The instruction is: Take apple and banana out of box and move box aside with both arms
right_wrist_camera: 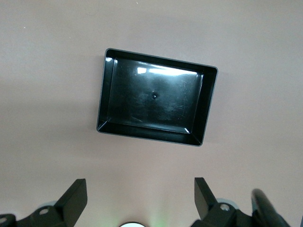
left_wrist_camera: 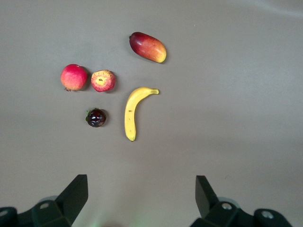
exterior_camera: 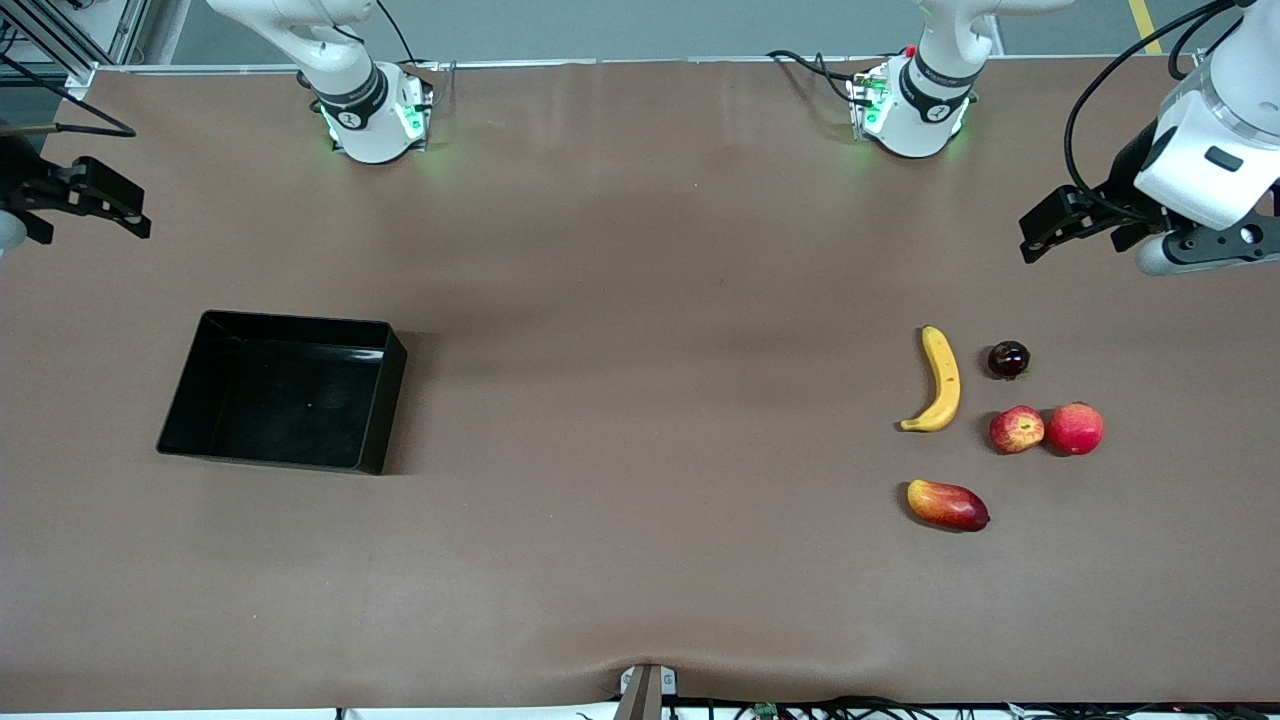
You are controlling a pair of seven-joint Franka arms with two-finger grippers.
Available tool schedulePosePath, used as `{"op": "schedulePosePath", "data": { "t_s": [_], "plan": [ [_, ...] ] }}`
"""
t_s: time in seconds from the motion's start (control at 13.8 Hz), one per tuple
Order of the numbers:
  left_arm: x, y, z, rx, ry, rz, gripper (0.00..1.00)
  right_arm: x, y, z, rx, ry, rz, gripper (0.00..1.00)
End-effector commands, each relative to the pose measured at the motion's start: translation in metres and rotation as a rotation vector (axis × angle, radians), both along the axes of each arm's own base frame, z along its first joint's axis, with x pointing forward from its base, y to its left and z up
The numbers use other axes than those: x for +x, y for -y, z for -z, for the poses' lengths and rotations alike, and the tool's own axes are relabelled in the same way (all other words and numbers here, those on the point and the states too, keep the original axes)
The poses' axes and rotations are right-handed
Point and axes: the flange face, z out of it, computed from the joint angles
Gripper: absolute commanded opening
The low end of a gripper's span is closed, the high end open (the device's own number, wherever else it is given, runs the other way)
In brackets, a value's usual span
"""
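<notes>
Already the shallow black plastic box (exterior_camera: pixel 283 391) sits empty at 9 o'clock on the brown surface (exterior_camera: pixel 640 500); curved yellow banana (exterior_camera: pixel 938 381) and streaked red apple (exterior_camera: pixel 1016 429) lie at 3 o'clock. Left tool (exterior_camera: pixel 1062 222) and right tool (exterior_camera: pixel 85 196) hover spread, holding nothing. Risk: uneven two-arm contact could skew the glossy box.

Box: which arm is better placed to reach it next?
Right. Its open end effector hangs at the box's end of the table. The left end effector, also open, hangs near the banana and apple.
</notes>
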Motion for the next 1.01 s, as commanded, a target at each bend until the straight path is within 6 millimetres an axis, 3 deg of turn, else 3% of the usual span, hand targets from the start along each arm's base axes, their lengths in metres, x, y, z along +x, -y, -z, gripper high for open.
{"op": "schedulePosePath", "data": {
  "t_s": [0.0,0.22,0.58,0.8,0.94],
  "plan": [
    [-0.016,-0.003,-0.014,0.005,0.032,-0.007,1.00,-0.010,0.002,-0.003,0.024,0.006,0.018,1.00],
    [-0.023,0.000,-0.022,0.013,0.062,-0.001,1.00,-0.010,0.004,-0.002,0.025,0.003,0.023,1.00],
    [-0.017,-0.023,-0.024,0.024,0.066,-0.013,1.00,-0.010,0.009,-0.002,0.054,0.006,0.037,1.00],
    [-0.009,-0.024,-0.018,0.025,0.055,0.009,1.00,-0.011,0.012,-0.001,0.061,0.003,0.041,1.00],
    [0.003,-0.029,0.003,0.056,0.028,0.005,1.00,-0.011,0.012,-0.002,0.061,0.003,0.041,1.00]
  ]
}}
